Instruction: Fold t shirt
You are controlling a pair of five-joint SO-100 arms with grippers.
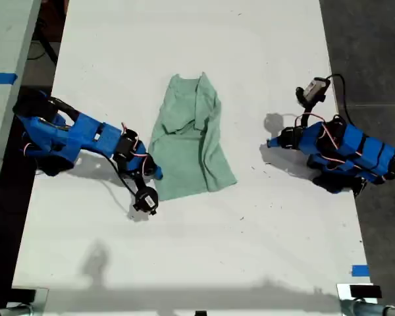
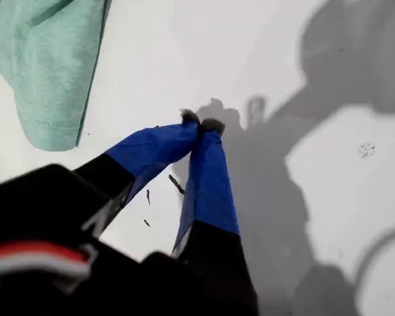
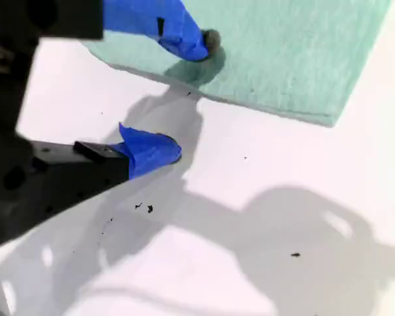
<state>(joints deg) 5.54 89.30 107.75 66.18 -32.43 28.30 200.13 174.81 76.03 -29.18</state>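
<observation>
The t shirt (image 1: 192,141) lies mid-table, its long axis running toward the table's far edge, and my second gripper (image 3: 184,99), fingers wide over its near hem, is far nearer than my first gripper (image 2: 201,125), pinched empty well apart.

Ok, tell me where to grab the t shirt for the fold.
Probably take the t shirt at the bottom hem corner beside my second gripper, coming from the exterior view's left. The cloth lies flat there, and the open jaws already straddle its edge.
</observation>
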